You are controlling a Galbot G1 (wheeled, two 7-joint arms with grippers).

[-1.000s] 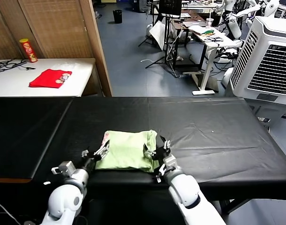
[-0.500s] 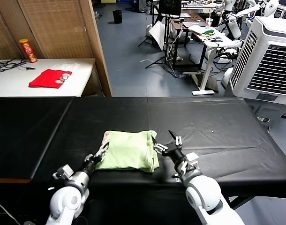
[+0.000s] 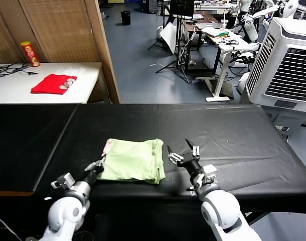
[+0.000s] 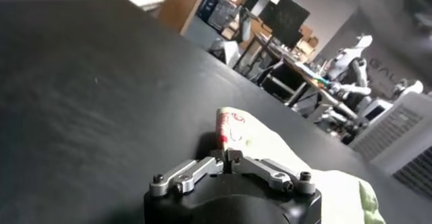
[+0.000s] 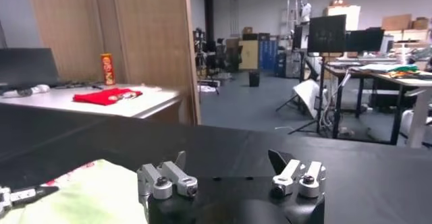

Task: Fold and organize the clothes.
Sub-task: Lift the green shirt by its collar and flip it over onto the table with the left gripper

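Two grippers sit low over the near edge of a black table (image 3: 233, 145), with the folded green T-shirt (image 3: 130, 160) lying flat between them. Farthest left, on a white side table (image 3: 22, 85), stand a red can (image 3: 29, 53) and a folded red garment (image 3: 53, 83). Nearer, the left gripper (image 3: 95, 166) is at the shirt's left edge, fingers clenched together right against the fabric, beside the corner with the red-and-white print (image 4: 229, 125); whether it pinches the cloth cannot be told. The shirt lies squarely folded, its rumpled edge toward the right. Just beside that edge, apart from the cloth, the right gripper (image 3: 183, 152) hovers with its fingers spread wide and nothing between them. Beyond the table's far right corner stands a white cooling unit (image 3: 288, 60).
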